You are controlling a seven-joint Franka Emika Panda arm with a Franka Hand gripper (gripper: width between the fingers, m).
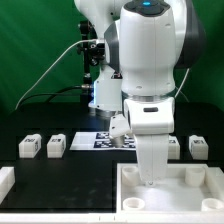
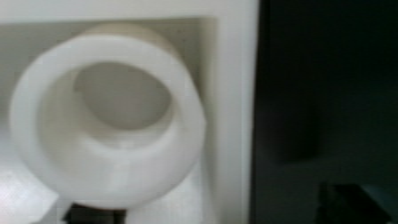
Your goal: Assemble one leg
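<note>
The gripper point(image 1: 150, 180) points straight down over the far-left part of the large flat white panel point(image 1: 170, 195); in the exterior view its tips are lost against the white. The wrist view is blurred. It shows a white rounded ring with a hollow middle point(image 2: 107, 120) close up, on white, next to the dark table. Only dark finger stubs point(image 2: 86, 213) show, but the jaws are open and grip nothing. Two legs point(image 1: 28, 146) point(image 1: 56, 146), white pegs with tags, lie at the exterior view's left. Another leg point(image 1: 197, 147) lies at the right, and one point(image 1: 172, 145) is partly hidden by the arm.
The marker board point(image 1: 95, 140) lies on the black table behind the gripper. The panel has raised round corner sockets point(image 1: 133, 200) point(image 1: 190, 173). A white block point(image 1: 5, 180) sits at the exterior view's left edge. A green curtain hangs behind.
</note>
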